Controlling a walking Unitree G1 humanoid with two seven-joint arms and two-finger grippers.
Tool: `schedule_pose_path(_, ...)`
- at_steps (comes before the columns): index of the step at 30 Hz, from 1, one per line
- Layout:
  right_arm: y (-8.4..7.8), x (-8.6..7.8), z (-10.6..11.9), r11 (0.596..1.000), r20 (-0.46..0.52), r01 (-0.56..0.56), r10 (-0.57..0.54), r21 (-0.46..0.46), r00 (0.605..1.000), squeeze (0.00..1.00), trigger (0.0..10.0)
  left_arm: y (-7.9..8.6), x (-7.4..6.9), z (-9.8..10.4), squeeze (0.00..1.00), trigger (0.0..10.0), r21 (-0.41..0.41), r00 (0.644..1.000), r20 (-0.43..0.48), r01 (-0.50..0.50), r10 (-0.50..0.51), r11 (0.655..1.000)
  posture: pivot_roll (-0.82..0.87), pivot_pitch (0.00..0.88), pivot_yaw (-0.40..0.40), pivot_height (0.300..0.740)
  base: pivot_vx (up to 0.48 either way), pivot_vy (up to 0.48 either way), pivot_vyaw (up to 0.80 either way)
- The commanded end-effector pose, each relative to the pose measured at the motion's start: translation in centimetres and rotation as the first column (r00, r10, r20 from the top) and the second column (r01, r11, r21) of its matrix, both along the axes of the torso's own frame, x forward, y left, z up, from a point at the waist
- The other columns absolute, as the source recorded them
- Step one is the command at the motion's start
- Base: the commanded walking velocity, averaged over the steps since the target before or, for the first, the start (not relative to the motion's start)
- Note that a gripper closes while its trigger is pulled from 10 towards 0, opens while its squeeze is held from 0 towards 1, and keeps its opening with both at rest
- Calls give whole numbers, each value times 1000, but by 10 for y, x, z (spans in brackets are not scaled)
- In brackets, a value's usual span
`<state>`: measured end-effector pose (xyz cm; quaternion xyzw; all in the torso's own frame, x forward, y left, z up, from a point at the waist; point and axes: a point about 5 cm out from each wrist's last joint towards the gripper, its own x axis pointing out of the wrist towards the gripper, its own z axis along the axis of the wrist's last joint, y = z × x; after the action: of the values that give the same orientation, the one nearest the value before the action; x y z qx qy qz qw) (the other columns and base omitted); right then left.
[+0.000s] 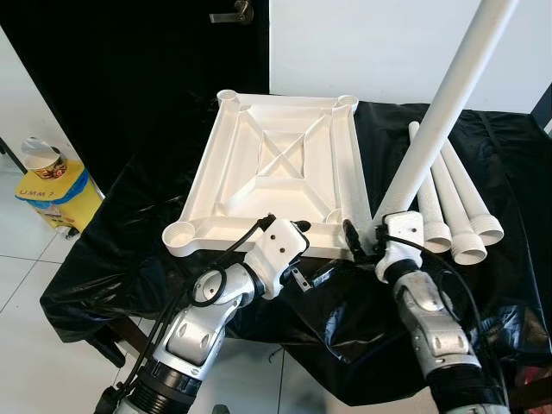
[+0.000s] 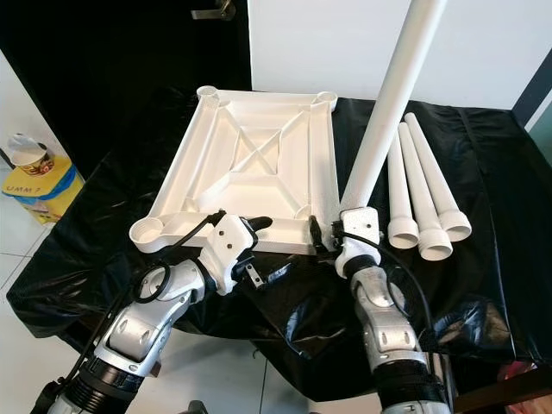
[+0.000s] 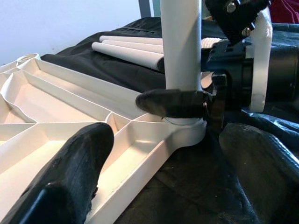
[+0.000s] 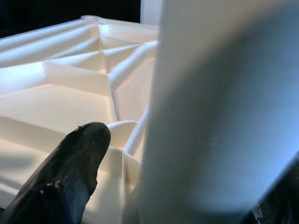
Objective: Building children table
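1. White plastic: one tabletop [image 1: 280, 172] lies underside up on a black-draped table [image 1: 129, 250], with three loose legs [image 1: 453, 203] beside it. The right gripper [image 1: 366, 237] is open around a fourth leg [image 1: 435, 116], upright at the near right corner socket.
2. The left wrist view shows the left gripper [image 3: 163, 172] with jaws apart, straddling the near edge.
3. The right wrist view shows the ribs close up.

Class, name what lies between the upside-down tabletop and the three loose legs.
The upright leg within the open right gripper, between the tabletop and loose legs, seen in both eye views.
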<state>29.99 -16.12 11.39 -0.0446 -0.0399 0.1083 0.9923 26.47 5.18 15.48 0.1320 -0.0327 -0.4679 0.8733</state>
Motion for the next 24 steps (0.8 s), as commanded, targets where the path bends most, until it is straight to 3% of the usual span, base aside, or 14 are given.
schedule_pose_path(1, 0, 2, 1, 998, 9, -57, 57, -2, 998, 494, 10000, -1, 0, -3, 0, 10000, 5, 1000, -5, -10, 10, 1000, 33, 0, -54, 740, 0, 0, 0)
schedule_pose_path(2, -1, 3, 2, 997, 13, -79, 79, -7, 997, 0, 10000, -1, 0, -3, 0, 10000, 4, 1000, -5, -9, 9, 1000, 34, 0, -55, 740, 0, 0, 0)
schedule_pose_path(4, -5, 7, 3, 988, 9, -148, 148, -35, 989, 0, 10000, 0, 0, -4, 0, 10000, 7, 1000, -3, -7, 7, 1000, 33, 0, -49, 740, 0, 0, 0)
schedule_pose_path(12, -6, 20, -1, 974, -29, -200, 199, -102, 980, 0, 10000, -1, 2, -4, 0, 10000, 19, 1000, 7, 0, 0, 1000, 34, 0, -47, 740, 0, 0, 0)
schedule_pose_path(13, -4, 22, -5, 971, -46, -214, 210, -106, 977, 0, 2667, -2, 2, -3, 0, 10000, 18, 1000, 9, 2, -2, 1000, 41, 0, -50, 740, 0, 0, 0)
schedule_pose_path(15, -3, 21, -7, 969, -53, -220, 215, -108, 975, 0, 2667, -3, 2, -3, 0, 10000, 17, 1000, 9, 2, -2, 1000, 41, 0, -50, 740, 0, 0, 0)
schedule_pose_path(16, -3, 21, -9, 968, -59, -230, 225, -104, 973, 0, 0, -3, 1, -3, 0, 10000, 17, 1000, 9, 1, -2, 1000, 45, 0, -52, 740, 0, 0, 0)
schedule_pose_path(24, -5, 16, -21, 966, -88, -246, 239, -79, 967, 0, 0, -1, -1, -6, 0, 10000, 22, 1000, 3, -10, 10, 1000, 51, 0, -59, 740, 0, 0, 0)
